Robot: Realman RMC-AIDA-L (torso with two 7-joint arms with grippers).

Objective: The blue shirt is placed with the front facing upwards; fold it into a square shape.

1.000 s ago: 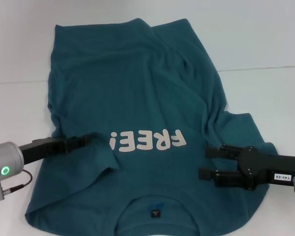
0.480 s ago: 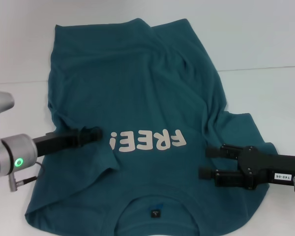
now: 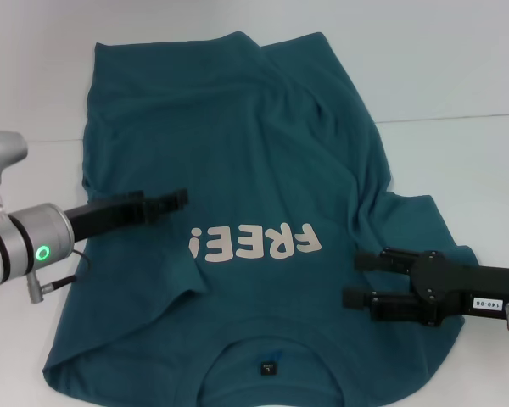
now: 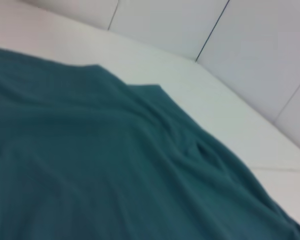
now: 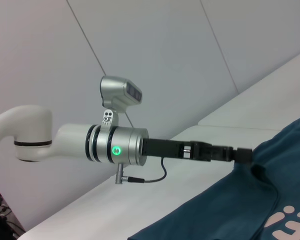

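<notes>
Shirt (image 3: 246, 178) lies spread on white worktop (image 3: 458, 76), front up, pale "FREE!" print (image 3: 254, 243) across chest, reading upside down in head view. Collar w/ small dark neck label (image 3: 269, 368) at near edge, hem at far end. Cloth wrinkled, esp. along robot's right side; near left a fold runs below the print.

Left claw (image 3: 180, 197) reaches in from left, over shirt just beyond the "!" end of print. Fingers look like one dark bar as they overlap from this angle, but they're open; the tip is above the cloth, not pinching shirt. Green ring light on left arm's wrist.

Right claw (image 3: 358, 279) over shirt's right part, near the "F" end of print, two fingers apart w/ clear gap, nothing between them. Can't tell if it touches cloth.

Left wrist view: only shirt surface, folds, worktop beyond.
</notes>
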